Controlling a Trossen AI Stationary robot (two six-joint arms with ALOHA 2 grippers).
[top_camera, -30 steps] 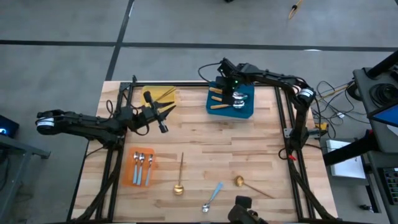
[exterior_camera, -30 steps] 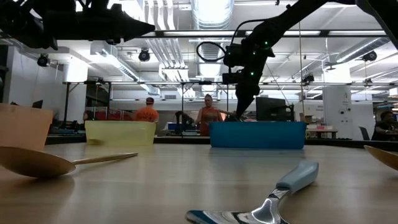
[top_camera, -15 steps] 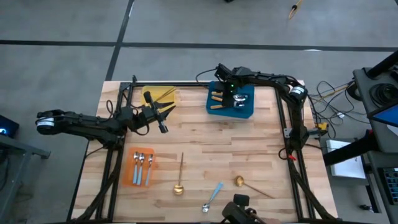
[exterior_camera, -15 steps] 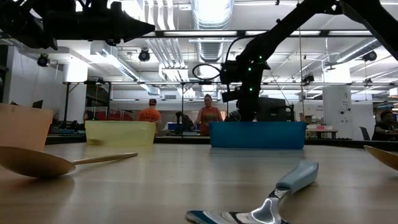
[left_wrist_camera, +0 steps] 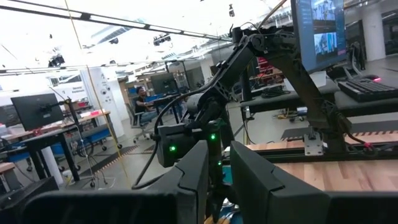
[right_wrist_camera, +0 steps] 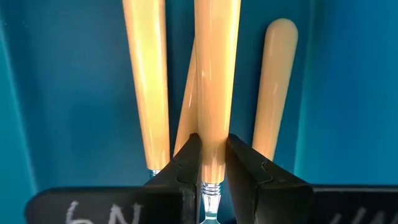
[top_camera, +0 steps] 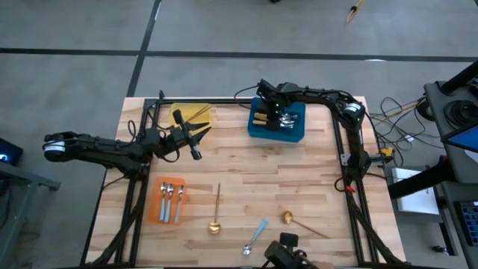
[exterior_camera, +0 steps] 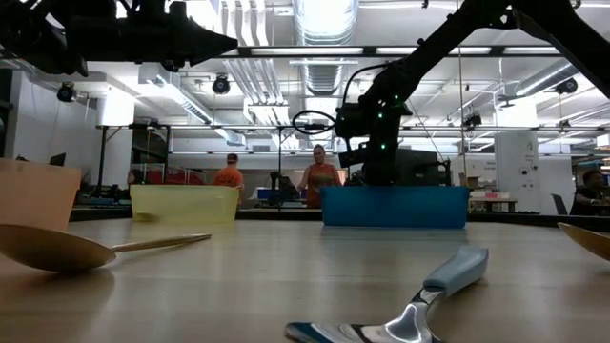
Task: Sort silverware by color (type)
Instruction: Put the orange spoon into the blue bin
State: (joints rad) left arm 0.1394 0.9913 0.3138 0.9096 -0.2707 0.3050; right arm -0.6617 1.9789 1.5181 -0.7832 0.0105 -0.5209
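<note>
Your right arm reaches across the far edge of the table, and its right gripper [right_wrist_camera: 209,165] is lowered into the blue tray [top_camera: 296,131]. Its fingers are clamped on the handle of an orange-handled spoon [right_wrist_camera: 216,74], which lies among other orange-handled spoons [right_wrist_camera: 146,81] on the tray floor, with tray walls close on both sides.

Your left arm stretches in high from the table's left side. The left gripper [top_camera: 196,142] hovers just beside the yellow tray [top_camera: 196,113], its fingers nearly together around nothing.

Blue-handled spoons [top_camera: 171,198] lie in the orange tray [top_camera: 158,202] near the front left. Loose on the bare wood in front are a gold spoon [top_camera: 216,213], a blue-handled spoon [top_camera: 255,236] and a second gold spoon [top_camera: 299,222], well apart from both grippers, with open tabletop in the middle.
</note>
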